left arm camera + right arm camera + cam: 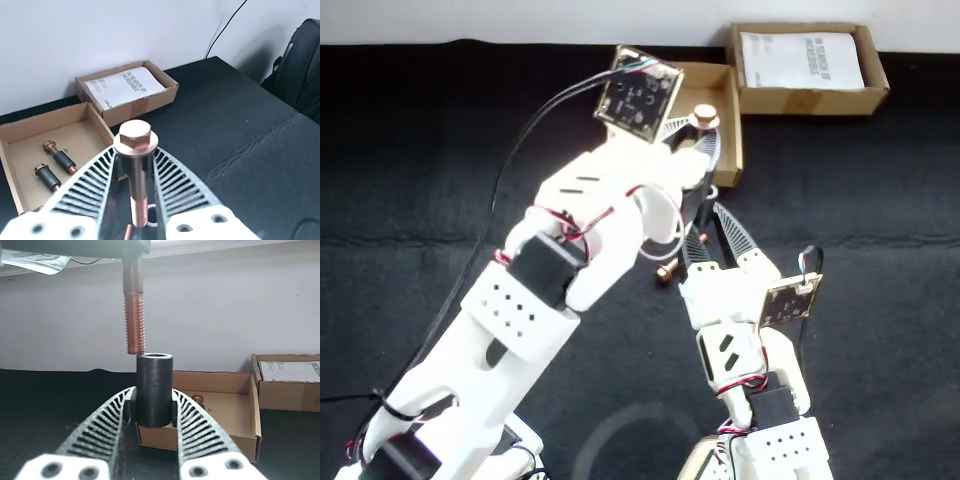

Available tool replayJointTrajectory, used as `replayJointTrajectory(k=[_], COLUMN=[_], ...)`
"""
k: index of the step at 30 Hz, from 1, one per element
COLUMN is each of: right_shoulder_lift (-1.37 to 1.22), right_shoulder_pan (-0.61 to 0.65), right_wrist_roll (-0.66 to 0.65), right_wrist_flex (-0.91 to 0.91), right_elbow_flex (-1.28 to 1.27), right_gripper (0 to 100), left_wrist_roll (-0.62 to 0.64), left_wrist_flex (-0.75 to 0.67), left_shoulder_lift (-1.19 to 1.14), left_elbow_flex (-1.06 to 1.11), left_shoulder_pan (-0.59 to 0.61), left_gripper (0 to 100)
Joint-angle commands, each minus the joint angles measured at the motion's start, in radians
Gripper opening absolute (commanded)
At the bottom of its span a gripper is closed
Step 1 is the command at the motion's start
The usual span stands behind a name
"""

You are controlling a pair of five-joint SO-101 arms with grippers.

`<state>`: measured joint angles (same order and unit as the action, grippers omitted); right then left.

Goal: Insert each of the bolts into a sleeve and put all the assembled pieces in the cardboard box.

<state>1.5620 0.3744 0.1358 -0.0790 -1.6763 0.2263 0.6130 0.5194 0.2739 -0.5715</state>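
High view: left gripper point(695, 140) sits over the near edge of the cardboard box point(732, 120), clamped on an upright bolt point(705, 117) with the head on top. Right gripper point(705, 215) is directly under it, fingers pointing up at it. What it holds can be made out from here as a dark sleeve. One loose bolt point(665, 272) lies on the black table point(420, 150) beside the right arm. A second box point(800, 100) with a printed sheet point(800, 58) in it touches the far corner of the cardboard box.

Left wrist view: left gripper point(136, 150) is nearly closed, fingers point(90, 180) pinching the bolt point(136, 137) on its shank just under the hex flange. The cardboard box point(50, 117) holds two assembled pieces point(60, 160) side by side on its floor. The second box point(150, 102) sits behind it.

Right wrist view: right gripper point(154, 392) is closed to sleeve width on a black sleeve point(155, 390), upright, bore up. The bolt's threaded tip point(135, 335) hangs just above the sleeve rim, off-centre toward one side, not inside. The cardboard box point(220, 385) is behind the sleeve, with a copper head point(198, 400) visible inside.
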Motion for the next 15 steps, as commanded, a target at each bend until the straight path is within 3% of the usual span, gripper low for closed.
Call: replayJointTrajectory(k=[1, 15], right_shoulder_lift=[0.01, 0.01], right_shoulder_pan=[0.005, 0.005], right_wrist_roll=[-0.002, -0.003], right_wrist_flex=[0.002, 0.056], right_elbow_flex=[-0.133, -0.133], right_gripper=[0.7, 0.7], left_wrist_roll=[-0.008, -0.005], left_wrist_flex=[-0.029, -0.026], left_shoulder_lift=[0.033, 0.015], left_elbow_flex=[-0.008, -0.074], left_shoulder_pan=[-0.012, -0.035], left_gripper=[1, 1])
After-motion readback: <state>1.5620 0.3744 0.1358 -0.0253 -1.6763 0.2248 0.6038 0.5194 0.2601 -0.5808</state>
